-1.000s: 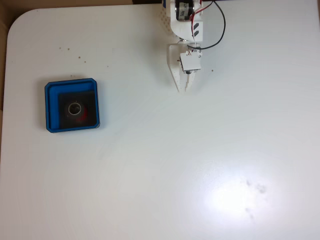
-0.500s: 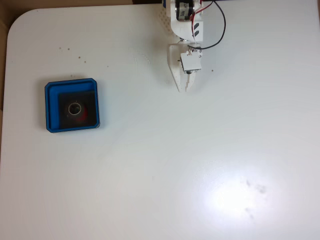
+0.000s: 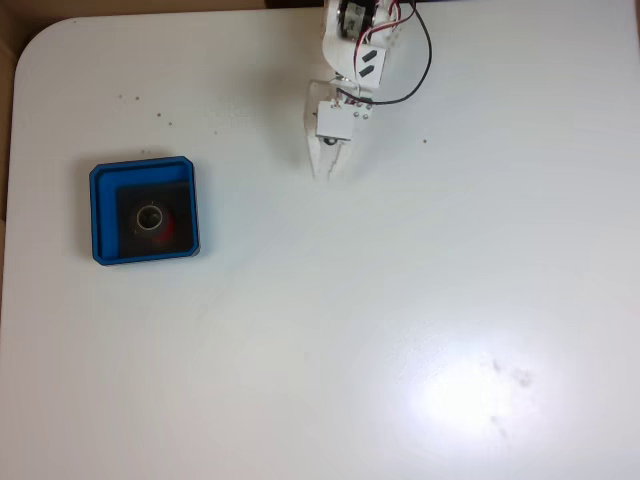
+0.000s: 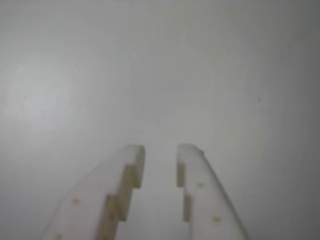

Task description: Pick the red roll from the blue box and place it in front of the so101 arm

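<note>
The step in hand looks like the reach toward the pick, not yet the pick itself. In the fixed view the so101 arm (image 3: pixel 350 55) comes in from the top edge of the white surface (image 3: pixel 400 300), and its pincer (image 3: pixel 325 172) points down the picture with nothing between the fingers. The wrist view shows the two white fingertips (image 4: pixel 132 160) parted by a narrow gap, so the pincer (image 4: pixel 160 152) is slightly open and empty, with bare pale surface beneath it.

The red roll (image 3: pixel 160 222) lies inside the blue box (image 3: pixel 143 172), on the black floor and a little right of the middle, its pale core showing as a ring. The box sits toward the left of the fixed view, well apart from the pincer and lower in the picture.

The next move, as I judge it, calls for swinging the arm left in that view until the pincer stands over the box, opening wider, then descending so one finger enters the core or both straddle the ring, while staying clear of the blue rim
</note>
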{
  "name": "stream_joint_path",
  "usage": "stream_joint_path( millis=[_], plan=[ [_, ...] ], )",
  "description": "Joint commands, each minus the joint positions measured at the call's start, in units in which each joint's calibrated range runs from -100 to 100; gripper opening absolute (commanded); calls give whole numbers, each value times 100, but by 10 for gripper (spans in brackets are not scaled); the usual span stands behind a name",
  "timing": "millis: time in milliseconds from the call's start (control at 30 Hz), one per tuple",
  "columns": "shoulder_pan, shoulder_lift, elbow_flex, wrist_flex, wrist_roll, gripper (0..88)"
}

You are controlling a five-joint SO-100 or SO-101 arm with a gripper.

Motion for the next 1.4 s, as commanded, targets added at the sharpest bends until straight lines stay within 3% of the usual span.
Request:
stream_joint_path(
  millis=[0, 500, 800, 1367],
  plan=[
    [744, -289, 63, -65, 0, 5],
    [3128, -289, 54, -65, 9, 5],
    [3109, 547, -782, -73, 18, 6],
    [3080, 5898, -6209, -73, 18, 7]
  ],
)
